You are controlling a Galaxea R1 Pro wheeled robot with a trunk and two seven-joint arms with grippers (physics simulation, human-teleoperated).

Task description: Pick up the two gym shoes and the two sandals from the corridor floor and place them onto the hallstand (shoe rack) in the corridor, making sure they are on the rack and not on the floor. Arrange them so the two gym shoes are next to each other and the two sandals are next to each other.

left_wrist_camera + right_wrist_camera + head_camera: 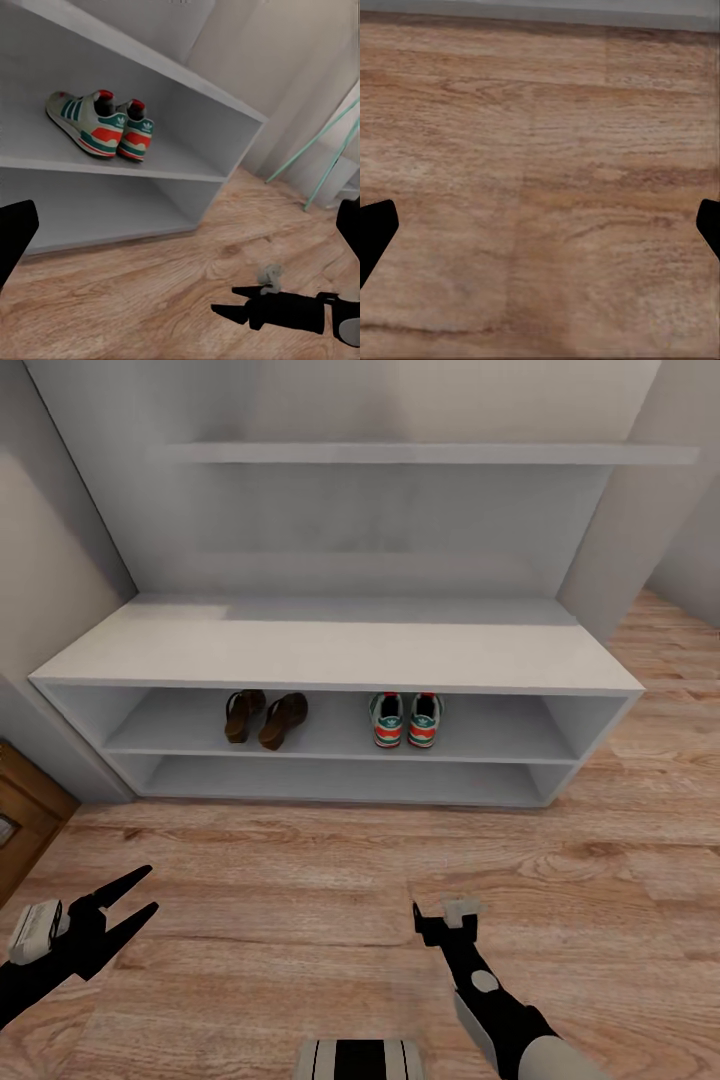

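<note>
Nearest, over bare wood floor (300,920): left gripper (135,900) spread wide, empty; right gripper (440,920) also wide apart (fingertips at its wrist view's edges). Farther, on white rack's (330,650) upper shelf: brown sandals (265,717) paired, cream green-striped sneakers (407,720) side by side.

Wall shelf (430,453): a thin pale board running across the grey back wall (380,530) at 12 o'clock. Side walls (45,550) closing in at 9 and 2 o'clock. Brown wooden furniture edge (25,815) showing at 8 o'clock. Soft even light falling throughout. Teal diagonal rods (319,142) leaning against a pale wall.
</note>
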